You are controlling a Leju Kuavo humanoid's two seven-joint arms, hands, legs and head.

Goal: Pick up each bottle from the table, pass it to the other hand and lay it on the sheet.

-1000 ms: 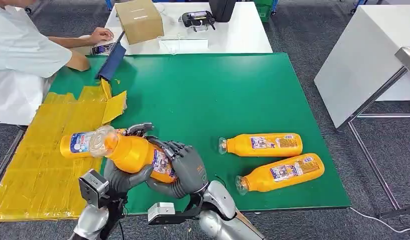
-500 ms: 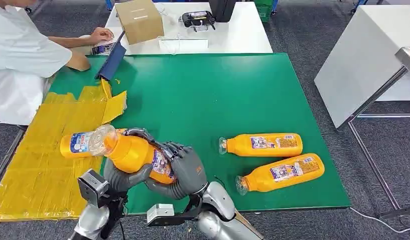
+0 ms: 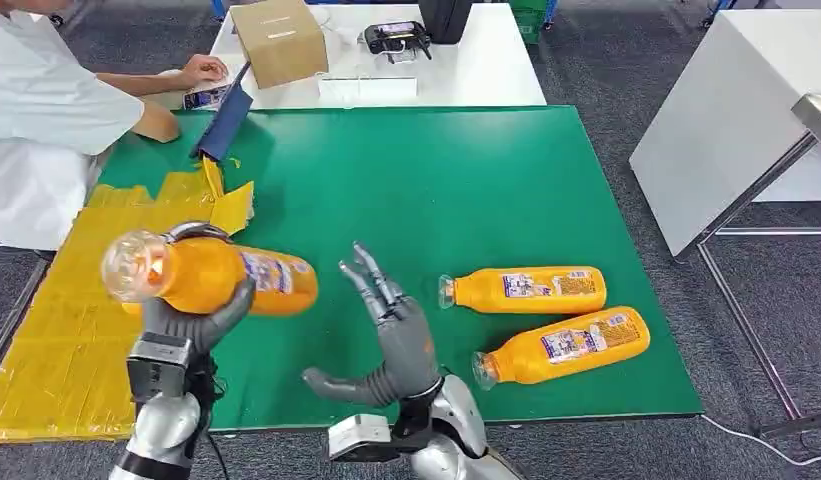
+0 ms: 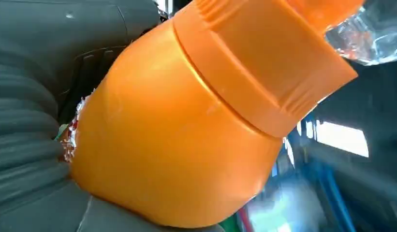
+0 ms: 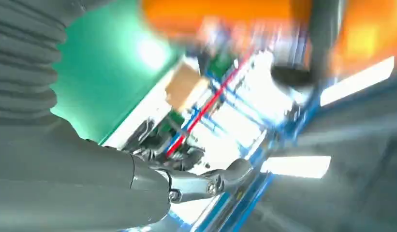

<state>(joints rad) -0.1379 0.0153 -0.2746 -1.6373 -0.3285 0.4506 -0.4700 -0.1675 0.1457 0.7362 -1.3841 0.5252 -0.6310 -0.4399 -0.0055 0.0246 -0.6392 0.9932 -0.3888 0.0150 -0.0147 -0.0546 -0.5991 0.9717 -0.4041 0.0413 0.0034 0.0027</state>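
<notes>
My left hand (image 3: pixel 191 325) grips an orange bottle (image 3: pixel 216 275) around its body and holds it raised over the border between the yellow sheet (image 3: pixel 56 350) and the green table top (image 3: pixel 436 180), clear cap end towards the sheet. Close up, the bottle (image 4: pixel 186 125) sits against that hand (image 4: pixel 32 121). To its right my right hand (image 3: pixel 391 330) is open, fingers spread upward, holding nothing; its thumb (image 5: pixel 90 183) shows in the blurred right wrist view. Two more orange bottles (image 3: pixel 526 289) (image 3: pixel 571 345) lie on the green top at the right.
A person in white (image 3: pixel 46 110) sits at the far left corner, hands by a phone. A dark blue board (image 3: pixel 224 125) leans there. A cardboard box (image 3: pixel 279 40) and a black device (image 3: pixel 394 38) stand on the white table behind. A white table (image 3: pixel 736 110) stands to the right.
Both hands held the bottle together before. My right hand has let go and opened, and my left hand has carried the bottle up and left towards the sheet.
</notes>
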